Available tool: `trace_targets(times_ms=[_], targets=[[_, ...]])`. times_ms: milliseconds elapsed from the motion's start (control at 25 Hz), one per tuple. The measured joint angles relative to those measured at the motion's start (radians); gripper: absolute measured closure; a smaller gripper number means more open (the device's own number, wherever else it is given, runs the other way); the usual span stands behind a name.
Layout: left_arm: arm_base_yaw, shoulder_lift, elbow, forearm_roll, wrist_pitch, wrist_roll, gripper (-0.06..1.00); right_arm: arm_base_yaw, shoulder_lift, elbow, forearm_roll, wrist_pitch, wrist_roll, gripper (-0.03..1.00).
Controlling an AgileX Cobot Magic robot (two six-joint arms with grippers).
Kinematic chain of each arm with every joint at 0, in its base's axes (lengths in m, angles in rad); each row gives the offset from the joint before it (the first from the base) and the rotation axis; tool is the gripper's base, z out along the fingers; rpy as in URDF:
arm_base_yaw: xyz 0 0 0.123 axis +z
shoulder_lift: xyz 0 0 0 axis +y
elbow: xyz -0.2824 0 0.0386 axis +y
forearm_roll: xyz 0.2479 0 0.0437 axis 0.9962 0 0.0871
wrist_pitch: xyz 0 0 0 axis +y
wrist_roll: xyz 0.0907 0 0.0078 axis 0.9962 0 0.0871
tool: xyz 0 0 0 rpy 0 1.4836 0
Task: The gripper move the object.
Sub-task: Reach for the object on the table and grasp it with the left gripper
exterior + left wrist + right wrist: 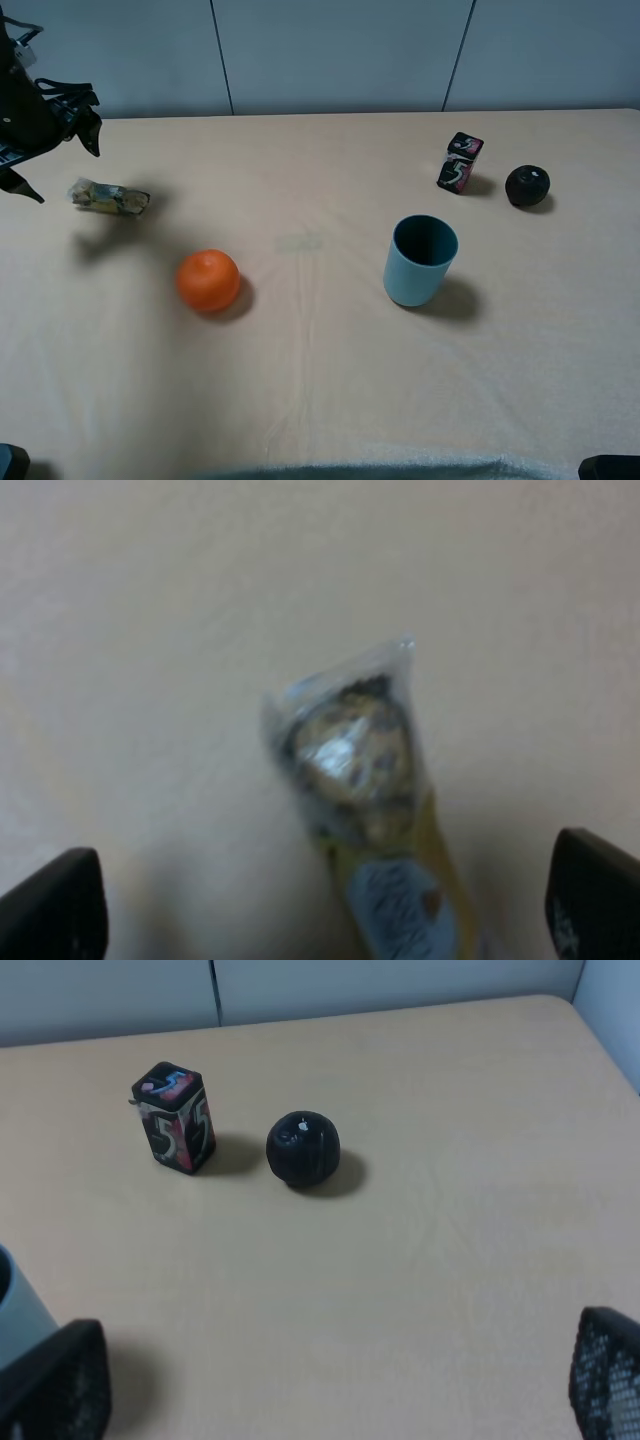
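Nearest on the desk [320,400] sits an orange [208,280], with an upright blue cup [421,260] to its right (its dark inner wall shows). Behind the orange, at the far left, the chocolate packet [108,197] lies with its long axis across the desk, below the spread fingers of the left gripper [322,905], neither touching it. Farthest right stand a patterned box [459,162] and a dark ball [527,186]; the right gripper [330,1385] is spread too.

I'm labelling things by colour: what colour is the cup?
The cup is pale blue outside with a darker teal inside, clearest in the exterior high view.
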Motion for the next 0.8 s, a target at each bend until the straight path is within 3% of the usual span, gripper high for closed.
trace_targets(times_ms=[480,800], targets=[[0.000,0.125,-0.087,-0.016,0.000,-0.085,0.08,0.000,0.000,0.000,0.000,0.000,0.000,0.27],[0.000,0.196,-0.087,-0.063,-0.070,-0.101,0.09,0.000,0.000,0.000,0.000,0.000,0.000,0.27]])
